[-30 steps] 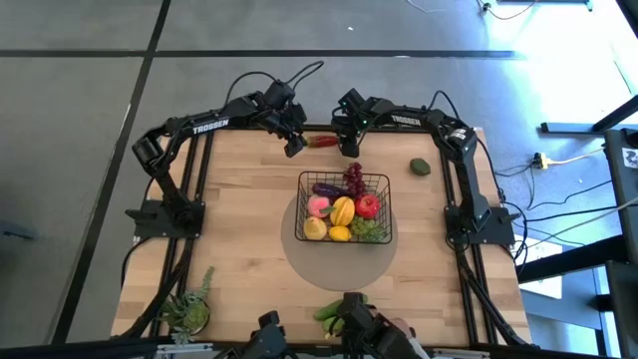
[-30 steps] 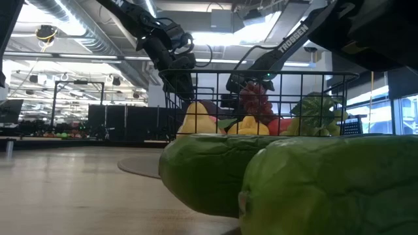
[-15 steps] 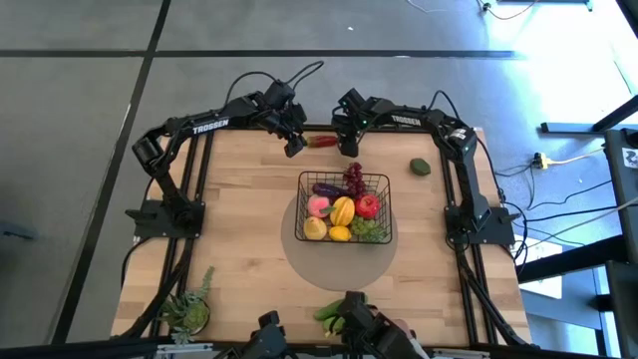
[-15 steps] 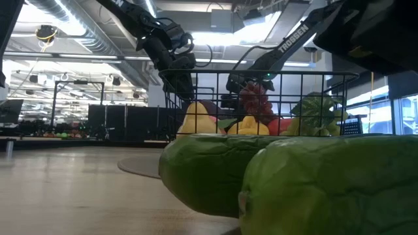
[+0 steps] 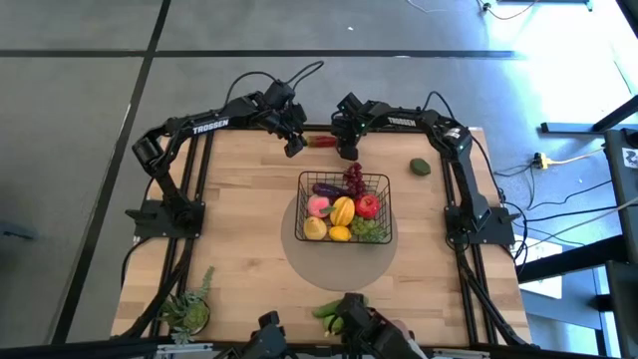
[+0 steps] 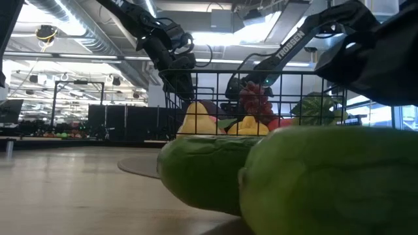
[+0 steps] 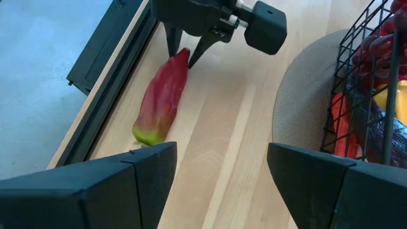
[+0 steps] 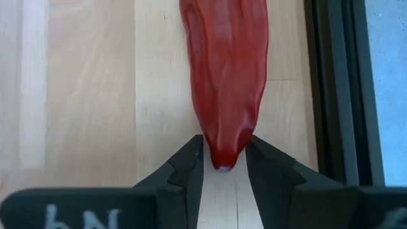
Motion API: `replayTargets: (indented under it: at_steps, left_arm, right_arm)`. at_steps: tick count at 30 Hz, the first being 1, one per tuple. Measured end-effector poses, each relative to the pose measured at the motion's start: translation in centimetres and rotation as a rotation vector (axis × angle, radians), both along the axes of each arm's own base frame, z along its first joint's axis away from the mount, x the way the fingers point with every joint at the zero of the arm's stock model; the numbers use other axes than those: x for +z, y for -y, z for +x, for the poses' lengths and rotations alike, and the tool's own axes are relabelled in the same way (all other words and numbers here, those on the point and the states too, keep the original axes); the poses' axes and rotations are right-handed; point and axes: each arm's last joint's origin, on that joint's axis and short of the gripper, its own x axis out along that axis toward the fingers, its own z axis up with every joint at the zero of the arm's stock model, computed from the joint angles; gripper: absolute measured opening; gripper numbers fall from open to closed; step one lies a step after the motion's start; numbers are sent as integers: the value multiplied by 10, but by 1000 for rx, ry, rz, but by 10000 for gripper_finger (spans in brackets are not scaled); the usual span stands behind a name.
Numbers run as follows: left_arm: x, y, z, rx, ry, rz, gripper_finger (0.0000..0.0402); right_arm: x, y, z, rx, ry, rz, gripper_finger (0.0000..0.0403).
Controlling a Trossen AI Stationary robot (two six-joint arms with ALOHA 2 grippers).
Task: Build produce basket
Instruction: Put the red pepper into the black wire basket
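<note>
A red pepper (image 5: pixel 321 142) with a green stem end lies flat on the table near the far edge, between the two grippers. My right gripper (image 5: pixel 346 150) is at its pointed end (image 8: pixel 222 159), closing on it. My left gripper (image 5: pixel 295 148) hovers open by the stem end (image 7: pixel 145 133) and touches nothing. The black wire basket (image 5: pixel 344 179) stands on a round grey mat. It holds purple grapes (image 5: pixel 353 178), an apple, a peach, a mango, a lemon and green grapes. My right gripper (image 8: pixel 224 175) has the pepper's pointed tip (image 8: pixel 224 152) between its two fingers, one on each side. The fingers (image 7: pixel 173 39) come down from above at the pepper's right end. The pepper lies along the table, pointing away from the gripper.
A dark green fruit (image 5: pixel 420 167) lies right of the basket near the far edge. Cucumbers (image 5: pixel 332 311) lie at the near edge, close to the low camera. A spiky potted plant (image 5: pixel 189 311) stands at the near left corner. A black frame rail (image 7: pixel 105 57) runs along the far edge.
My right arm has come down a little, bringing its gripper onto the pepper's tip. In the low view the nearest cucumber has shifted and now fills more of the picture.
</note>
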Motion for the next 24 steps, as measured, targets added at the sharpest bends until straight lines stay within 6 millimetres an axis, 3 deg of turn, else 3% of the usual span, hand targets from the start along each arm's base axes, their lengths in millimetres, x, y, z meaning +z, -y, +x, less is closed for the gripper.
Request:
replayTargets:
  at_steps: [17,24]
  left_arm:
    - [0,0,0,-1,0,1,234]
    - [0,0,0,-1,0,1,234]
  right_arm:
    - [0,0,0,0,0,-1,92]
    - [0,0,0,1,-1,0,36]
